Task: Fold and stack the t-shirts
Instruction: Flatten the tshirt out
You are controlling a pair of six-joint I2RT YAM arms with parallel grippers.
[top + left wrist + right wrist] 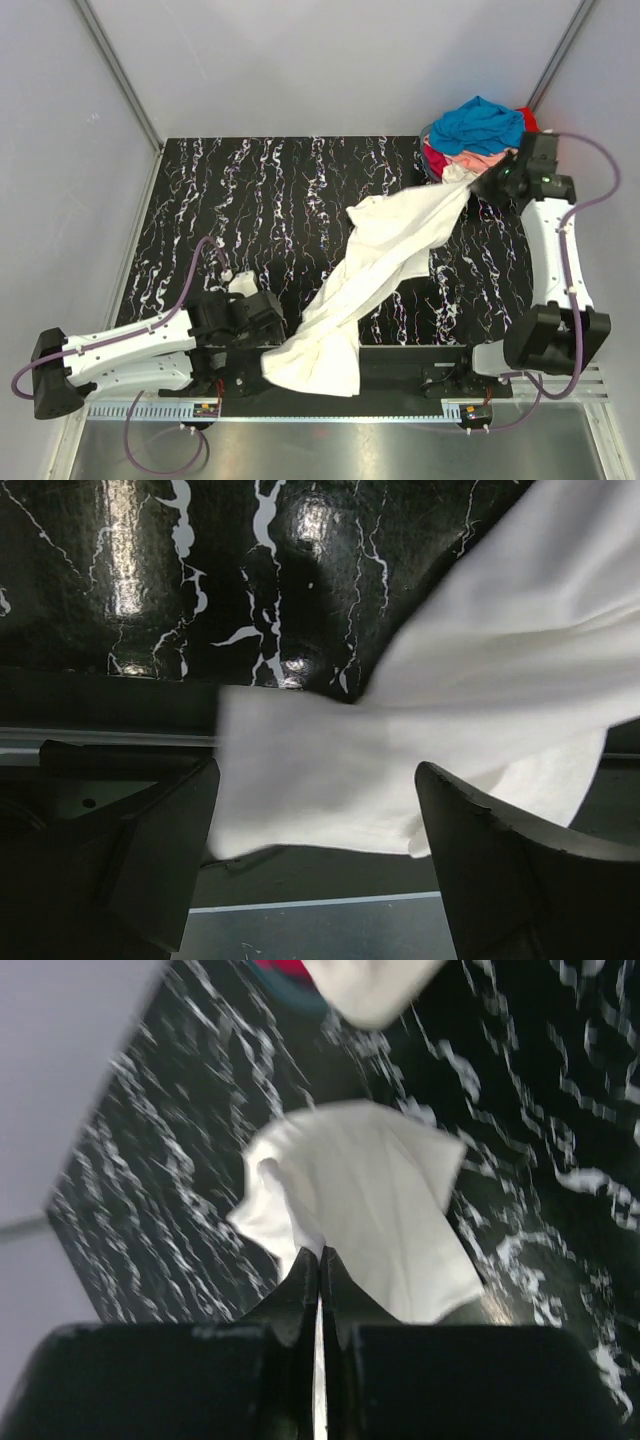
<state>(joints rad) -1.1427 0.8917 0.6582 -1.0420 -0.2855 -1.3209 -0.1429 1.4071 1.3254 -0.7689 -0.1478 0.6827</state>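
A cream-white t-shirt (380, 250) lies stretched diagonally over the black marbled table, from the back right to the front edge. My right gripper (480, 182) is shut on its far end beside the pile; in the right wrist view the closed gripper (320, 1252) pinches the white cloth (370, 1200). My left gripper (262, 345) is open at the shirt's near end. In the left wrist view the shirt's hem (330, 800) lies between the spread fingers of that gripper (320, 770), which do not grip it. A pile at the back right holds a bright blue tee (485, 125), a pale pink one (478, 158) and a red one (528, 120).
The table (260, 200) is bounded by grey walls at the back and sides. A metal rail (330, 410) runs along the front edge, and the shirt's near end hangs over it. The arm bases stand at the front left and front right.
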